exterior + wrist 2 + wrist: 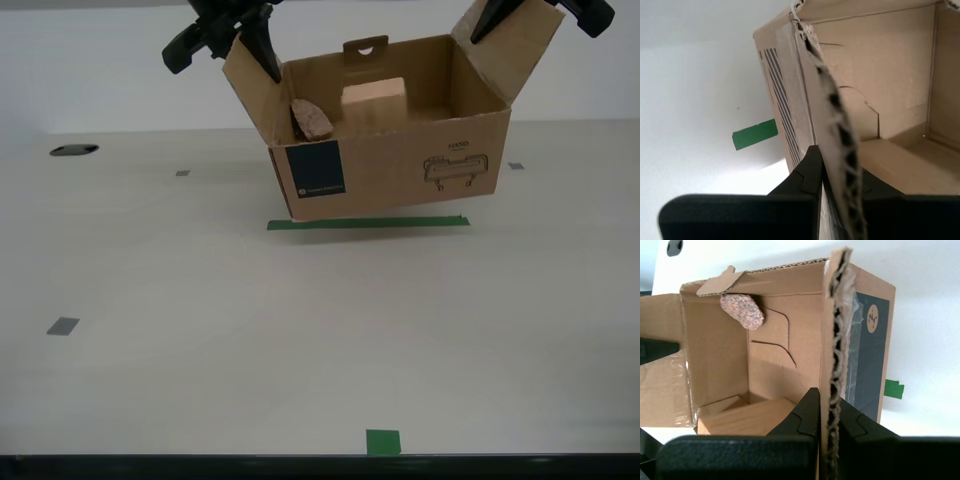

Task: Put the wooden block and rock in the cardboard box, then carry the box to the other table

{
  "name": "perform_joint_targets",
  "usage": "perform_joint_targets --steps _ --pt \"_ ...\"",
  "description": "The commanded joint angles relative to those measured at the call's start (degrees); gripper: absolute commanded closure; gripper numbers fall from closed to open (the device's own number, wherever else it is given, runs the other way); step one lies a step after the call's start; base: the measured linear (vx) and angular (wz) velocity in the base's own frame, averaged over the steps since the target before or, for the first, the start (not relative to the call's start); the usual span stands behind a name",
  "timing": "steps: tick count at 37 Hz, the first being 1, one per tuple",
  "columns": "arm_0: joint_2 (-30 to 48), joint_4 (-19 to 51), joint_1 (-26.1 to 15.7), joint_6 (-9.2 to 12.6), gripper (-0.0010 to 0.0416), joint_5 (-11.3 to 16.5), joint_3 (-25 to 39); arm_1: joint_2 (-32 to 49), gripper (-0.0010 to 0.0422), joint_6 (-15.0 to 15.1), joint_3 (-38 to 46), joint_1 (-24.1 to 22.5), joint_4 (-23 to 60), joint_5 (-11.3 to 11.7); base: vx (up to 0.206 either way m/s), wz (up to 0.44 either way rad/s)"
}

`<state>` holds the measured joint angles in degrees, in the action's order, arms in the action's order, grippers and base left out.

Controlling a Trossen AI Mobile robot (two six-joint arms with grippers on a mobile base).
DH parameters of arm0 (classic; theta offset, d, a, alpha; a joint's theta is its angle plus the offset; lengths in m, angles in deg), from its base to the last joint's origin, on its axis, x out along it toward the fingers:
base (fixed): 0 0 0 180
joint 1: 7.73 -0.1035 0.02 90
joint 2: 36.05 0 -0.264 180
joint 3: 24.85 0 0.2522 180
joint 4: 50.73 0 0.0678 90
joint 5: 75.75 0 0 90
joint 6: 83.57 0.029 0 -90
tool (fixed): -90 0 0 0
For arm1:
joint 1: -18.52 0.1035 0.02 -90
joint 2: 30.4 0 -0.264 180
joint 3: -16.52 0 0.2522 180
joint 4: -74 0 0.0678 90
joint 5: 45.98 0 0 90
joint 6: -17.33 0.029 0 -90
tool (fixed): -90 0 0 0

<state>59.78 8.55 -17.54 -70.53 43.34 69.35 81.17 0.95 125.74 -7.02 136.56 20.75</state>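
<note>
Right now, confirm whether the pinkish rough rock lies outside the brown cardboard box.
No: the rock sits inside the cardboard box, against an inner wall.

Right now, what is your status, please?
Both pincers shut on flaps of the cardboard box. Box lifted above the table; rock and wooden block inside. Nothing in the way.

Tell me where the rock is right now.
The rock lies inside the cardboard box, against its wall on the exterior view's left, with the wooden block beside it toward that view's right.
</note>
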Motion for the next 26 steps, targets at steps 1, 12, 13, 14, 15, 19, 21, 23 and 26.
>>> perform_joint_targets --steps 1,12,13,14,15,19,21,23,26 --pt "-0.3 -0.1 -0.1 0.0 0.0407 0.9 0.1 -0.4 0.0413 0.2 0.1 -0.5 0.4 -1.3 -0.063 -0.005" --pt "-0.3 -0.5 0.0 -0.1 0.0407 0.9 0.1 -0.4 0.0413 -3.2 0.1 -0.8 -0.4 -1.2 -0.095 -0.001" --pt "-0.3 -0.4 -0.1 -0.1 0.0407 0.9 0.1 -0.4 0.0413 -3.3 0.1 -0.8 -0.4 -1.2 -0.116 -0.007" --pt "-0.3 -0.3 0.0 0.0 0.0407 0.9 0.1 -0.4 0.0413 -3.5 0.1 -0.8 -0.2 -1.2 -0.121 -0.007" --pt "-0.3 -0.2 -0.1 0.0 0.0407 0.9 0.1 -0.4 0.0413 -3.7 0.1 -0.8 0.0 -1.2 -0.122 -0.005" --pt "-0.3 -0.1 -0.1 0.1 0.0407 0.9 0.1 -0.4 0.0413 -3.6 0.1 -0.9 0.8 -1.2 -0.124 -0.005" --pt "-0.3 -0.1 -0.1 0.1 0.0407 0.9 0.1 -0.4 0.0413 -3.6 0.1 -0.9 0.9 -1.2 -0.120 -0.007" --pt "-0.3 0.0 -0.1 0.1 0.0407 0.9 0.1 -0.4 0.0413 -3.6 0.1 -0.9 0.9 -1.2 -0.120 -0.008" --pt "-0.3 0.0 -0.1 0.1 0.0407 0.9 0.1 -0.4 0.0413 -3.6 0.1 -0.9 0.8 -1.2 -0.118 -0.006"
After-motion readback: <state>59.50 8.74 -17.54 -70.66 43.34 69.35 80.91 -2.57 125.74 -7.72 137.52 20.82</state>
